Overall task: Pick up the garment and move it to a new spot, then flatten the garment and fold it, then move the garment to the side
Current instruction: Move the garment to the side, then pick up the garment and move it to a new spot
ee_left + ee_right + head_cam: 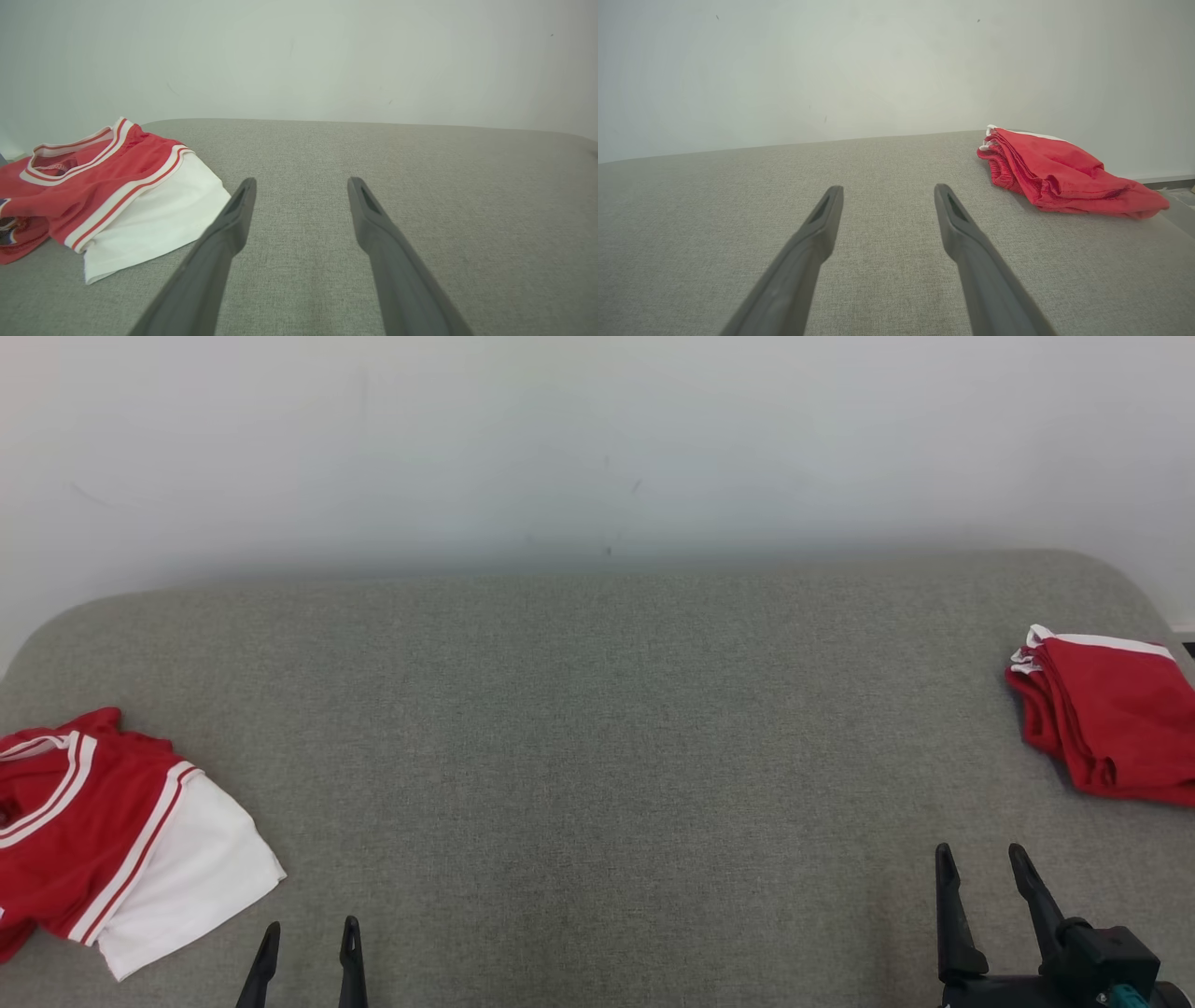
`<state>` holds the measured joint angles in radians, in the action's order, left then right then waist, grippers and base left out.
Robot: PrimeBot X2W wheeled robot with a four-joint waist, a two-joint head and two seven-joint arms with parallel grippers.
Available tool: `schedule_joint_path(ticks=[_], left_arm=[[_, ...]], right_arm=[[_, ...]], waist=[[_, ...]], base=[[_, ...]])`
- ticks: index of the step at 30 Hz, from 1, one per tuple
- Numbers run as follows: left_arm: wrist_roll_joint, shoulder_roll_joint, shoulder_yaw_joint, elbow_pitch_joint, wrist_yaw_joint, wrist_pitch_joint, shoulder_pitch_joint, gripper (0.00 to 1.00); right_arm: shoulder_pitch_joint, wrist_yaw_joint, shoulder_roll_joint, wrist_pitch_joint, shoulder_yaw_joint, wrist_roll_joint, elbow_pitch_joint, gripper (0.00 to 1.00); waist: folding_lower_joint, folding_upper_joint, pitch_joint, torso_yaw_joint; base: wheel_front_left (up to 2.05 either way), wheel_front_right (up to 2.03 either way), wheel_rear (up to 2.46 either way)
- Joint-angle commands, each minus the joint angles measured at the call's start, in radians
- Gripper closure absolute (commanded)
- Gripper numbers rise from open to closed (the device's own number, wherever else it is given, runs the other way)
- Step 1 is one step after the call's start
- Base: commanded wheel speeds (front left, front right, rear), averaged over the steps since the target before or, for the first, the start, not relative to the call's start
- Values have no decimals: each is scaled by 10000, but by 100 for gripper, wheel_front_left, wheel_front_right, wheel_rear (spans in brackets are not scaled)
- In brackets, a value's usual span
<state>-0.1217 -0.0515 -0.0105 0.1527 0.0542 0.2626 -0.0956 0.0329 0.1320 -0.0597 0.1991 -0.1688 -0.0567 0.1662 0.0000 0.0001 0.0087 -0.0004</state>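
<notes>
While the left gripper (312, 926) and right gripper (979, 851) are held empty, jaws apart, pickup is judged unstarted; the rumpled red-and-white jersey (103, 831), lower left, must be reached.

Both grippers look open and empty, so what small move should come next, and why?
Probably reach the left gripper toward the crumpled red-and-white jersey: it lies unfolded just to that gripper's left, while the red garment on the right already looks folded.
</notes>
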Motion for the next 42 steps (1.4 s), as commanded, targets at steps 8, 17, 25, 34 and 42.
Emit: schedule_joint_path(ticks=[8,17,25,34,42], left_arm=[[17,17,-26,-85,34,32,140,0],[57,14,-122,-115,-38,32,274,0],[197,14,22,-135,-4,32,130,0],[212,16,184,-130,35,32,-10,0],[170,16,236,-147,10,32,-62,0]], right_arm=[[-117,-28,78,125,-150,72,30,0],[-48,-28,100,147,-95,76,45,0],[7,-28,113,90,43,-35,43,0],[-40,-28,112,20,262,-143,34,0],[-71,-28,110,11,529,-259,98,0]], waist=[[0,-1,119,-23],[0,-1,143,735],[0,-1,107,2032],[0,-1,124,3628],[0,-1,138,4702]], base=[[0,0,0],[0,0,0],[0,0,0],[0,0,0],[0,0,0]])
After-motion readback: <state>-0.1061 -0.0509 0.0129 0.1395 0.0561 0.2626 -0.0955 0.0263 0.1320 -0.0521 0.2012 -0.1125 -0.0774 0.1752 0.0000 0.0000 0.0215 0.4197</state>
